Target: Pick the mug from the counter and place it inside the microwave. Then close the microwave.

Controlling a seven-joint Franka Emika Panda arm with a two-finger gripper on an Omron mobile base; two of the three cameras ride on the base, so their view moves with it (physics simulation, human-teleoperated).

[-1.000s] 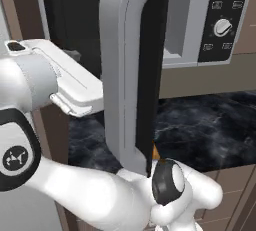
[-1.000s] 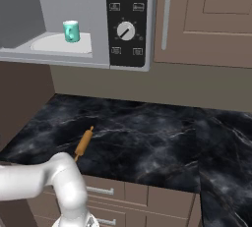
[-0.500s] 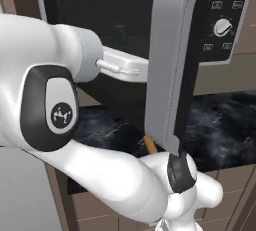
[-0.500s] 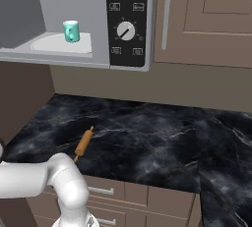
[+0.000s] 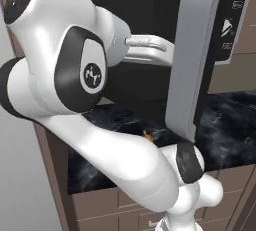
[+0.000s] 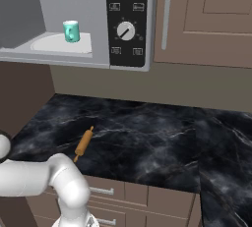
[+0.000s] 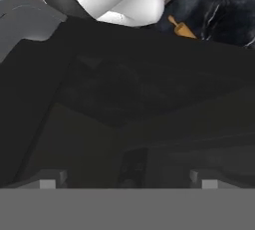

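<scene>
Teal and upright, the mug [image 6: 71, 31] stands on the white turntable near its middle inside the microwave [image 6: 88, 19], whose dark-glass door [image 5: 192, 65] swings half-shut against the empty, wide-open gripper [image 5: 150, 47], while an orange rolling pin [image 6: 83, 143] lies diagonally near the worktop's [image 6: 147, 142] front-left edge.

Teal mug [image 6: 71, 31] upright inside microwave [image 6: 129, 22] — door open

We see the mug [image 6: 71, 31] standing on the turntable plate [image 6: 49, 43] inside the microwave [image 6: 83, 22]. Below, the rolling pin [image 6: 83, 142] lies on the surface [image 6: 162, 142], above the drawers [image 6: 147, 201].
</scene>
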